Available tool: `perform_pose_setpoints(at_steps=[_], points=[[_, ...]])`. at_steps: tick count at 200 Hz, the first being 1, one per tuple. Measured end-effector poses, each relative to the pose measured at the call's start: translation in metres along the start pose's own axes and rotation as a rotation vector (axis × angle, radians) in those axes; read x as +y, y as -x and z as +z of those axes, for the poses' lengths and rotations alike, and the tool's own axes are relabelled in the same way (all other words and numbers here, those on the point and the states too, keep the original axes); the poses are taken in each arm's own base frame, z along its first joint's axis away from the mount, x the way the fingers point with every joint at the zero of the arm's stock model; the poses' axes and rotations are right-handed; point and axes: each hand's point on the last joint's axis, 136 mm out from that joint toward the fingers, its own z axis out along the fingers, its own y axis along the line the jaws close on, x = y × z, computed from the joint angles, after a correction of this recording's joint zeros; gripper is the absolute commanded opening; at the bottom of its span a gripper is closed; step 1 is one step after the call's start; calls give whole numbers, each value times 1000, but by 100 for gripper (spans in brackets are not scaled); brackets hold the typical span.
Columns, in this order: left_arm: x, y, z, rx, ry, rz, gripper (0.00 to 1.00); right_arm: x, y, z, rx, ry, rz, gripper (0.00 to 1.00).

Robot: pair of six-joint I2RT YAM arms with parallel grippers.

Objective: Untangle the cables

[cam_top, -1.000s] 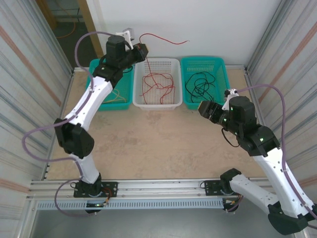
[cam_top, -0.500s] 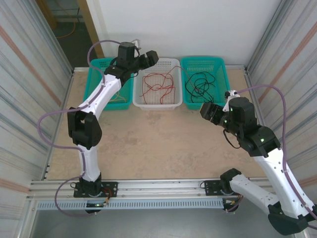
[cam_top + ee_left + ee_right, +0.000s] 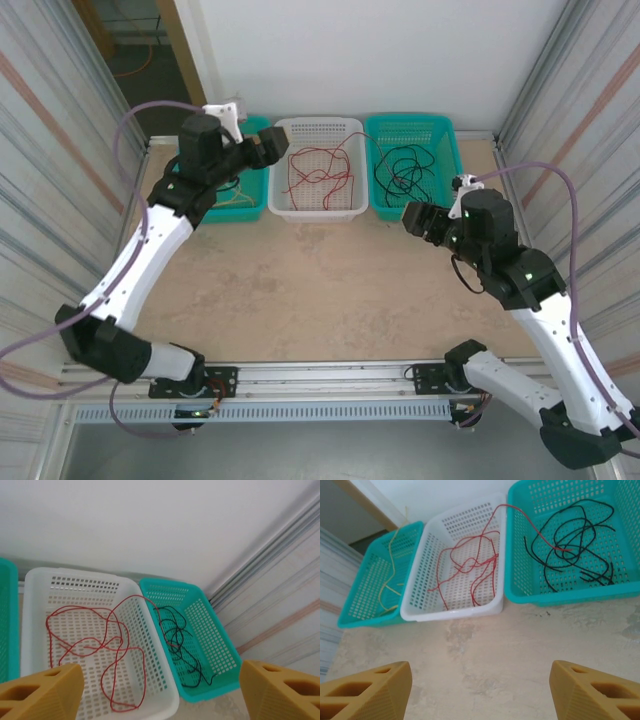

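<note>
1. At the far wall, three baskets stand side by side; the left teal basket (image 3: 365, 621) holds the pale yellow cable (image 3: 388, 575).
2. The white basket (image 3: 452, 612) holds the red cable (image 3: 465, 565), one end of which crosses into the right teal basket (image 3: 560, 597) and lies on the black cable (image 3: 570, 540).
3. The left gripper (image 3: 274, 142) and the right gripper (image 3: 411, 216) both have their fingers spread wide, holding nothing.

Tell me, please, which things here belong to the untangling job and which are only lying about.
Job: red cable, black cable, yellow cable, white basket, left teal basket, right teal basket.
Lying about: arm hose, table, frame rail.
</note>
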Motion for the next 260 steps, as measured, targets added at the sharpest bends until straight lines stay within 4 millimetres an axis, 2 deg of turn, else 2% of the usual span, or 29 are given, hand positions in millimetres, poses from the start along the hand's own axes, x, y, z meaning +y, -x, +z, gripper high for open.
perform_pose_setpoints(at_steps=[19,36,57,82,96,109,129,158,209,230,260], points=[[6,-23,-14,48,6,11,71,3,8,19,36,-22,-25,64],[15,-54,-23,109,8,3,65,3,20,51,74,-37,-36,60],[30,-102,-35,216,32,-18,60,-10,26,110,141,-72,-40,56],[33,-148,-47,327,42,-16,59,-46,13,191,254,-153,-32,54],[29,-161,-55,356,36,-7,59,-65,4,233,306,-184,-35,55],[28,-165,-61,359,32,-3,58,-83,-7,268,348,-209,-44,57],[29,-164,-66,349,42,-6,57,-104,-22,307,400,-243,-76,59],[32,-165,-66,350,57,-4,56,-117,-18,343,402,-254,-98,60],[40,-175,-56,387,79,10,55,-131,13,387,339,-252,-124,55],[43,-180,-51,409,88,17,55,-135,16,405,335,-250,-130,51],[49,-190,-42,447,103,26,54,-137,12,425,346,-236,-137,52]])
